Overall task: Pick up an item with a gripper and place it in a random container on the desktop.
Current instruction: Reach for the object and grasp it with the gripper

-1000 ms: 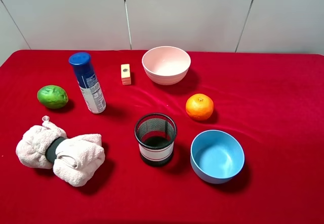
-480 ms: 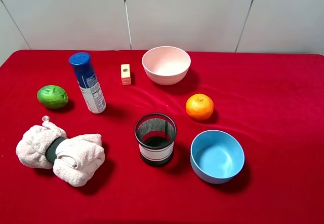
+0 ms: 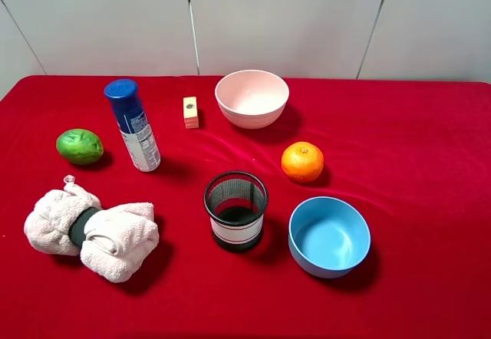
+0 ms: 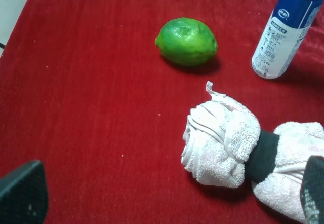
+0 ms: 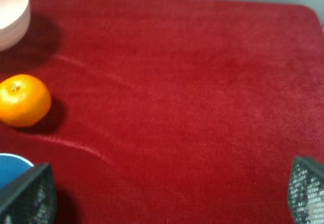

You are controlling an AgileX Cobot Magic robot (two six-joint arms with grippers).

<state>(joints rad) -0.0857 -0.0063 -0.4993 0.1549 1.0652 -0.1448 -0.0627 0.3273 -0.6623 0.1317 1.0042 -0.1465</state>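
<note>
The red velvety tabletop (image 3: 430,139) carries everything, and no arm shows in the high view. The right end effector (image 5: 167,192) is spread wide and holds nothing; only its two mesh-textured fingertips (image 5: 28,196) show in the right wrist view. The left end effector (image 4: 168,191) is likewise spread wide and empty.

A rolled white towel (image 3: 115,235) bound by a dark band lies at the near left, partly between the left end effector's fingertips in that wrist view. The light blue bowl (image 3: 330,237) sits near the front, right of centre; its rim shows just beside one right fingertip. The pale pink bowl (image 3: 252,98) stands at the back, in the middle. A black mesh cup (image 3: 235,210) with a white band low on its wall stands upright beside the blue bowl.

A blue-capped spray can (image 3: 135,126) stands slightly tilted; its white label bears a small round blue logo and lines of print too small to read.

The orange (image 3: 302,162) rests on the tabletop between the pink bowl and the blue bowl, touching neither. It lies well ahead of the right end effector, beyond one fingertip rather than between the two.

A green lime (image 3: 80,146) lies to the left of the can. A small pale block (image 3: 190,113) with a dark dot stands near the pink bowl.
</note>
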